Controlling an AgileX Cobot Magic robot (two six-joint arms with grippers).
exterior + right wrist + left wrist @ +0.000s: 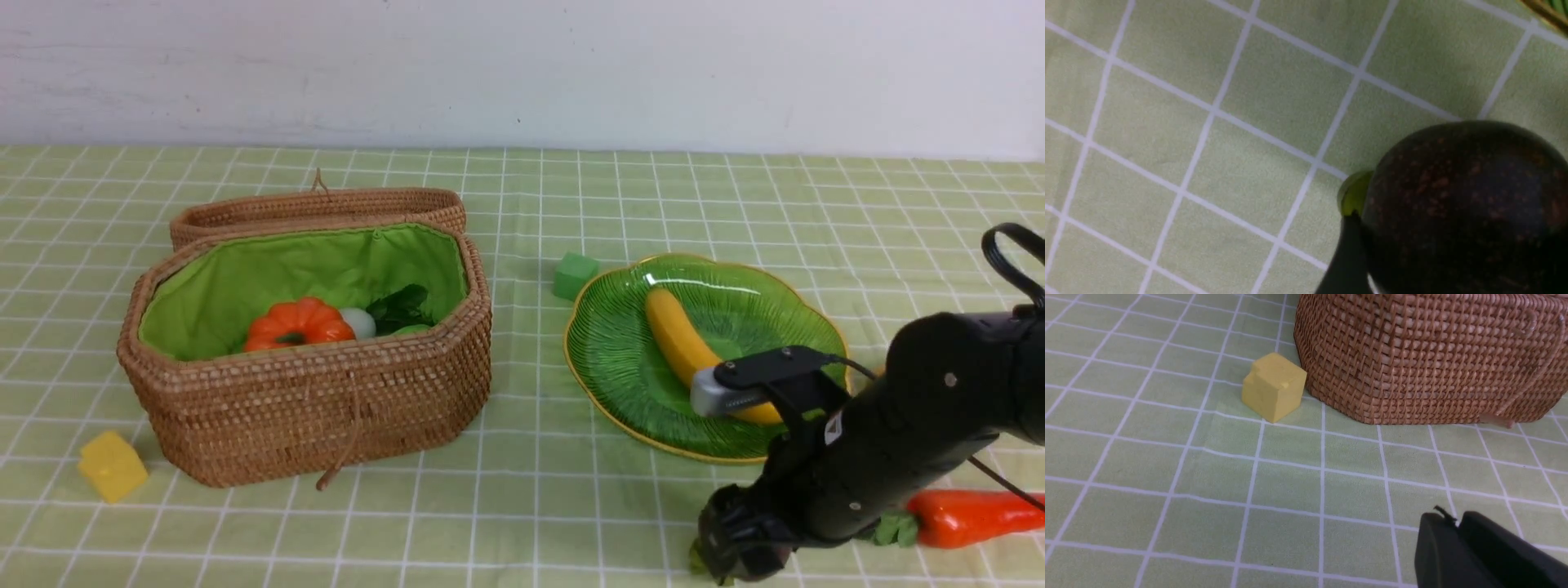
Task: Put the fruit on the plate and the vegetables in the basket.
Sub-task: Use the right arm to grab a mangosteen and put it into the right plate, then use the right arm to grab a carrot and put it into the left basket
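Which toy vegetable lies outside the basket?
The orange-red carrot, lying on the tablecloth near the plate; the pumpkin and white radish sit inside the basket.

The right arm (914,425) slants from the right edge of the front view down to its lower edge, with the right gripper (732,551) pointing downward. A dark round fruit is between its fingers, but its grip is unclear. The left gripper (1457,524), at lower right of its wrist view, has its jaws pressed together.
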